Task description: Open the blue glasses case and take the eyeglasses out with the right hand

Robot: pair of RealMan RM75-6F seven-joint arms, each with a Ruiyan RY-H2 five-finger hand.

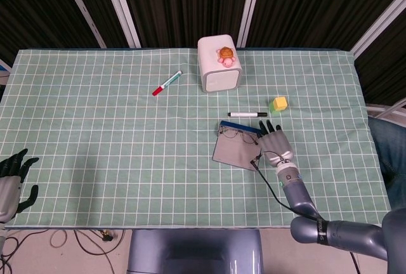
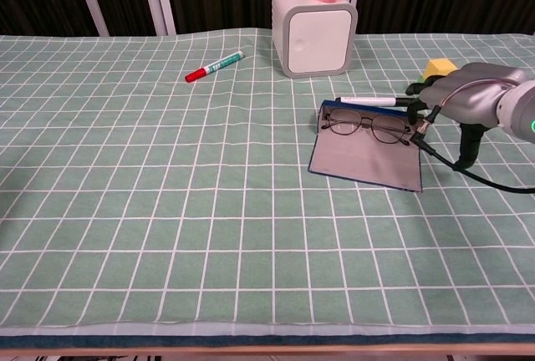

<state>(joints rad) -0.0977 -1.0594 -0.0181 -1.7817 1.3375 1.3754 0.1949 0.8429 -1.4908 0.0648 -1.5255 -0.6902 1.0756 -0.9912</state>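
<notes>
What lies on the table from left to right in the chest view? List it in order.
Red marker → white box with the turtle toy on top → eyeglasses on the open blue glasses case → right hand.

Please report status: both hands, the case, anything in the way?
Left hand idle, open. Right hand at blue glasses case, holding nothing. Case open, eyeglasses inside. Black marker just behind.

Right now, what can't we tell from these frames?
- Whether the right hand touches the eyeglasses: chest view, fingers hidden behind its own back; head view, too small.
- Left hand: cut by head view's left edge, absent from chest view.
- Marker label: too small.
</notes>
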